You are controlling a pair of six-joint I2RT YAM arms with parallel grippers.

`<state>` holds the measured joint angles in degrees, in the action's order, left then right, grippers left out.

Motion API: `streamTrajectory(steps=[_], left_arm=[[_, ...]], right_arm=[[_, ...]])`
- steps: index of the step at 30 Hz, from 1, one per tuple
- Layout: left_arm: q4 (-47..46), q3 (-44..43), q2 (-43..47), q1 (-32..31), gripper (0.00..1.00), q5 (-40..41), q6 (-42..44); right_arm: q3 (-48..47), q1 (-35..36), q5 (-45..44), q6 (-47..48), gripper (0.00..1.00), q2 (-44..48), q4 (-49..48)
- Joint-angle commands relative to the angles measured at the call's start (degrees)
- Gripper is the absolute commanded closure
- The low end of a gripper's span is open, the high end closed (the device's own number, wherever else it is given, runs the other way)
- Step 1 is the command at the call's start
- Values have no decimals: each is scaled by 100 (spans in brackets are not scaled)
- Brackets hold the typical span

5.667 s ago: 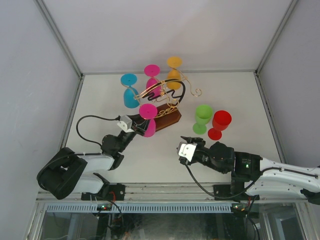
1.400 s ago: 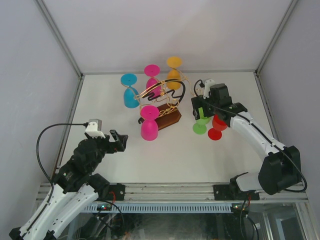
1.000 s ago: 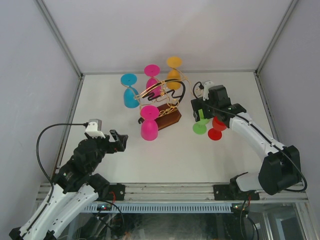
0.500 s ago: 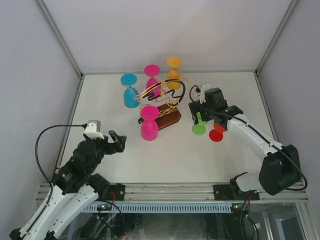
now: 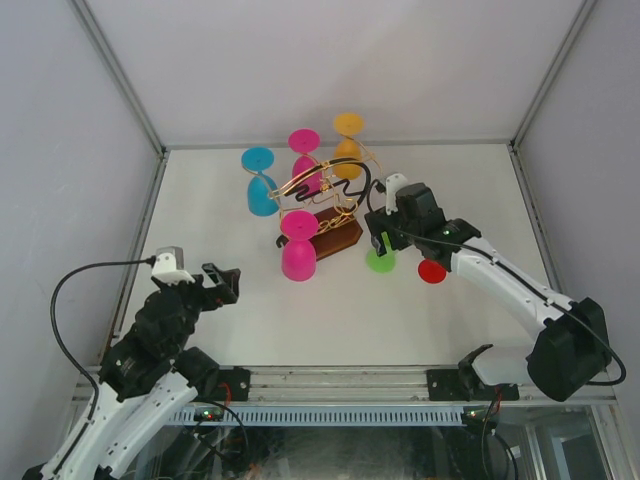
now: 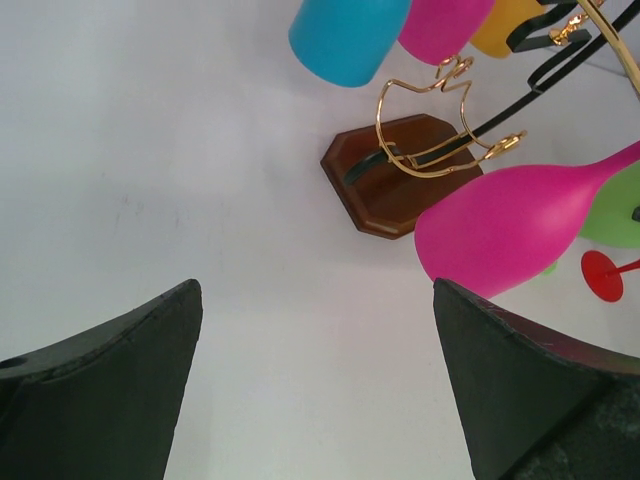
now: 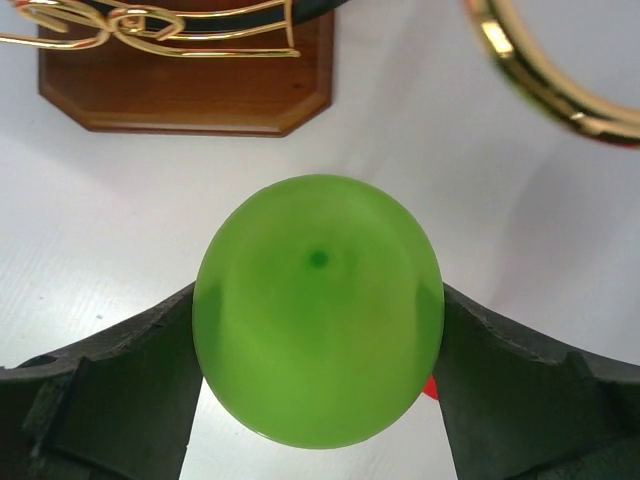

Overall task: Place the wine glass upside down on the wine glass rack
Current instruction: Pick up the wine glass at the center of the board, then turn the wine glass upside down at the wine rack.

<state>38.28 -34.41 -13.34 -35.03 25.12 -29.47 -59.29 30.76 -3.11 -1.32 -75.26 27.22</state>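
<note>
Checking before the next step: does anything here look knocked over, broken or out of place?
Nothing stands out. Four glasses hang upside down on the wine glass rack; the green wine glass sits squarely between the right gripper's fingers. Nothing spilled or broken.

White table (image 5: 330,320) boxed by pale grey walls (image 5: 330,60); metal rails (image 5: 120,80) at corners; even light.

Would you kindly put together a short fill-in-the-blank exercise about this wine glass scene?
1. The right gripper clasps the ___ wine glass.
2. The left gripper is open and holds ___.
3. ___ glasses hang upside down on the wine glass rack.
Missing words: green; nothing; four.
</note>
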Motion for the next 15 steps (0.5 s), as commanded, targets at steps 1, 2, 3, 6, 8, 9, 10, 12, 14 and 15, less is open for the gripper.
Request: streamTrajectory(steps=[1,2,3,6,8,9,10,12,14,15], left_arm=[[-61,-256,214,-14,0,343,-126],[-60,-277,251,-13,0,352,-113],[-66,-309,285,-13,0,342,-88],[-142,-397,398,-13,0,226,23],[-186,-481,432,-14,0,133,147],[-189,-533,406,-15,0,92,224],[-200,-583,370,-13,0,12,299],[-196,-726,237,-23,0,-162,413],[-203,-868,74,-24,0,-347,456],[-207,-924,8,-22,0,-431,451]], right_arm=[[-28,284,-174,-193,22,320,-112],[-30,362,-193,-219,22,402,-106],[-30,417,-205,-250,22,465,-90],[-58,572,-168,-342,24,655,45],[-82,682,-182,-387,24,788,171],[-83,733,-189,-411,24,858,238],[-87,788,-193,-454,24,942,306],[-83,835,-142,-537,24,1117,445],[-79,865,-61,-628,24,1294,558],[-75,876,12,-654,25,1386,584]])
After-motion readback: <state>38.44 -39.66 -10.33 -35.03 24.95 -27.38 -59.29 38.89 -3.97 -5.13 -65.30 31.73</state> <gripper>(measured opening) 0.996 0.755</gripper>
